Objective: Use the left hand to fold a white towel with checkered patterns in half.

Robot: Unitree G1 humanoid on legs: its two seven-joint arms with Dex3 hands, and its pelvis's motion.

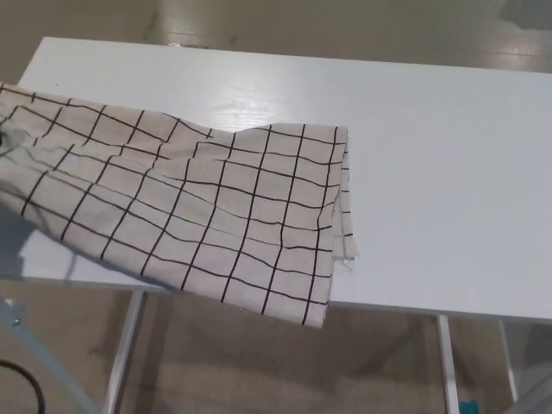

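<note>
**Checked towel hangs over table's near-left edge, no hand in sight**

On a white table (431, 172) seen from the robot's head camera, the white towel with checkered patterns (198, 216) lies across the left half of the surface, running off the picture's left border. Its right end sits roughly at the table's middle, where stacked edges suggest the cloth is layered there. Its lower corner droops past the table's near edge, above the floor and the metal table legs (121, 354).

Neither robot hand appears, so whether the left hand is spread, pressed together or pinching cloth cannot be told. The towel's upper-left part looks raised and stretched toward the picture's border, which suggests something beyond the frame may be holding it up; that is a judgement, not something visible.

The right half of the table carries nothing. Whether the fold in half counts as done is uncertain: the layers are skewed, and the overhanging corner could drag the cloth off the edge if it is let go.
</note>
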